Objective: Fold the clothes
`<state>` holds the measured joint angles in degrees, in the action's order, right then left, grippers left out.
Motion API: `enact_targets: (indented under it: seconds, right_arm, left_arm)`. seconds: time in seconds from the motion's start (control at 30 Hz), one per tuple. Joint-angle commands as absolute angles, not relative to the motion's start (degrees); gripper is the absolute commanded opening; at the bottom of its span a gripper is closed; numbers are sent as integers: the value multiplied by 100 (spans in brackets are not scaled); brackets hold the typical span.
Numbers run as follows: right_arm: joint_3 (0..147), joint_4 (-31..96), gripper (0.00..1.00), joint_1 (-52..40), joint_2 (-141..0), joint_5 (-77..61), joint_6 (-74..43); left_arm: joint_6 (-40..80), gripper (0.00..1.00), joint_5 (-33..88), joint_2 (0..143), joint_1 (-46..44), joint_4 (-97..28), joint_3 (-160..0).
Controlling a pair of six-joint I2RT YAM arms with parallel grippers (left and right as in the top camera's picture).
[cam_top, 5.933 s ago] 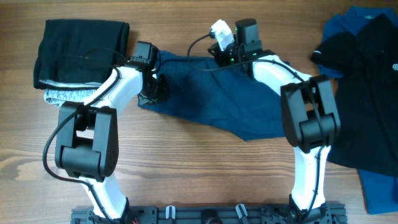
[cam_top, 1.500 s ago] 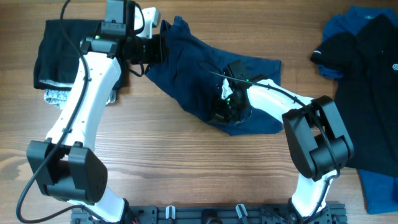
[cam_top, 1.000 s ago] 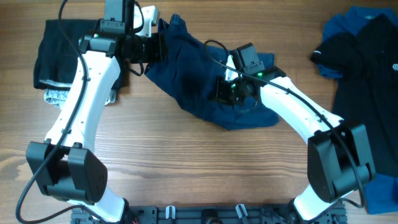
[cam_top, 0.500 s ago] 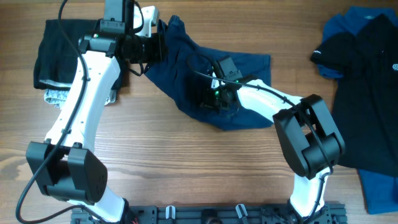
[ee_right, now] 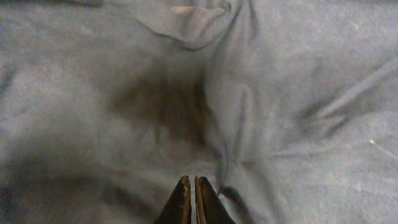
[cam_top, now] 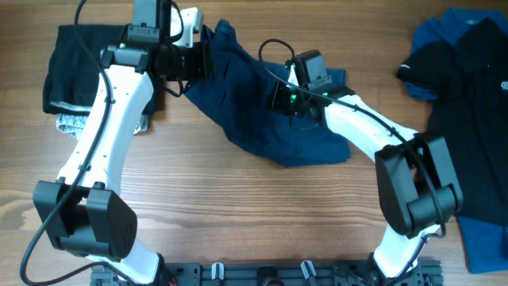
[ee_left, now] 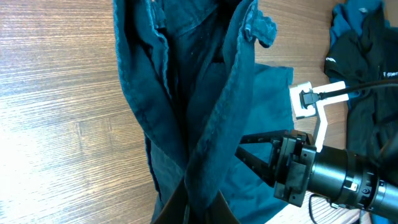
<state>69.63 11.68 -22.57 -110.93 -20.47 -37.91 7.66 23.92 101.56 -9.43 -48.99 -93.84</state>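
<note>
The crumpled dark navy-blue fabric shorts (cam_top: 254,119) lie between the arms, with their long axis running from far left to near right. The left gripper (cam_top: 198,62) pinches their far-left end. The right gripper (cam_top: 276,99), jaws closed and apparently empty, sits over their middle, nearer the loose right end.

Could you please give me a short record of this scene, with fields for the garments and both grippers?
garment in work: navy shorts, crumpled between the arms
left gripper: shut on a bunched edge of the shorts
right gripper: shut, tips over the shorts, no cloth seen between them
folded stack: black garment on light grey one, left side
unfolded pile: black shirt on bright blue garment, right side
</note>
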Motion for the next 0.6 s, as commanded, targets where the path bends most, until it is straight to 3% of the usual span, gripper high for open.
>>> enact_targets:
  seconds: [0.0,0.23,0.57]
  right_arm:
    - [6963,978,4,-2440,-11520,-1938,-3769]
    - [6965,563,4,-2716,-12164,-1929,-3573]
    - [6969,150,6,-2139,-11039,-1920,-3465]
  left_arm:
    - [819,4,2438,9985,-954,-4851,-9548]
    - [819,4,2438,9985,-954,-4851,-9548]
    - [819,4,2438,9985,-954,-4853,-9548]
